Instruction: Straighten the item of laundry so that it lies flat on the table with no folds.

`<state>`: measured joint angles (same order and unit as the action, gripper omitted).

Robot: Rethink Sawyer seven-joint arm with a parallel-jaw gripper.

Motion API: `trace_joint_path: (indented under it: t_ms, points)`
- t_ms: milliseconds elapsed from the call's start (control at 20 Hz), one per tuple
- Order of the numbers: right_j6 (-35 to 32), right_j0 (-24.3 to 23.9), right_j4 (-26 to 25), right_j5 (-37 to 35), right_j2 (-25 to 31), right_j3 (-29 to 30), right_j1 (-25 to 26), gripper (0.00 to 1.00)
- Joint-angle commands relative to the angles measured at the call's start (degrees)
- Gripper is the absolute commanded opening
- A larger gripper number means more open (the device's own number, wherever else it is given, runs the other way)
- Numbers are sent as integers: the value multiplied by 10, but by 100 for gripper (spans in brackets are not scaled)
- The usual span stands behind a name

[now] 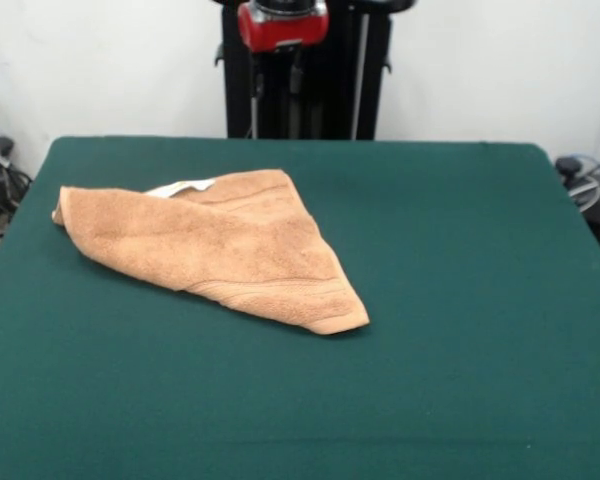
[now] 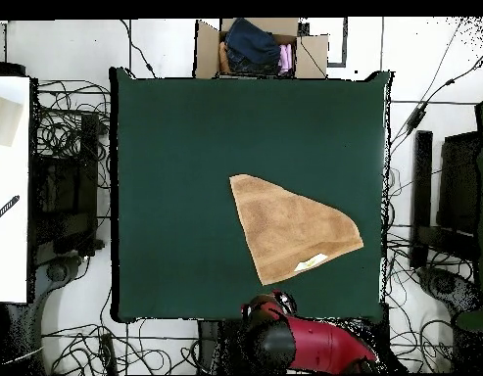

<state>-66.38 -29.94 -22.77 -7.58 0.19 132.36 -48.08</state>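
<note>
Green felt covers the table (image 1: 460,300), and the towel (image 1: 220,245) lies folded into a rough triangle toward one side, white label (image 1: 185,187) showing. A cardboard box (image 2: 260,47) of clothes sits beyond one edge. My claw (image 1: 280,25) hangs drawn back; it is open.

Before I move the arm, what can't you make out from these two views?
- Gripper: front view cuts it at the top edge; the overhead view shows its spread fingers too, so open or shut is unclear only in the front view.
- Towel: folded into a triangle; both views hide the layers and corners beneath the top one.
- White label: too small to read in either view.
- Box beyond the table: overhead view only; its contents are unclear.
</note>
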Motion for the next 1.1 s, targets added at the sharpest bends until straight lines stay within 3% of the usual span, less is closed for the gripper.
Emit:
trace_joint_path:
  t_ms: [50, 600, 1100]
  points:
    - [-162, 37, 5, 82, -71, -19, 47, 100]
    - [-155, 37, 25, 142, -89, -14, 101, 100]
    - [-188, 95, 72, 191, -128, 12, 140, 100]
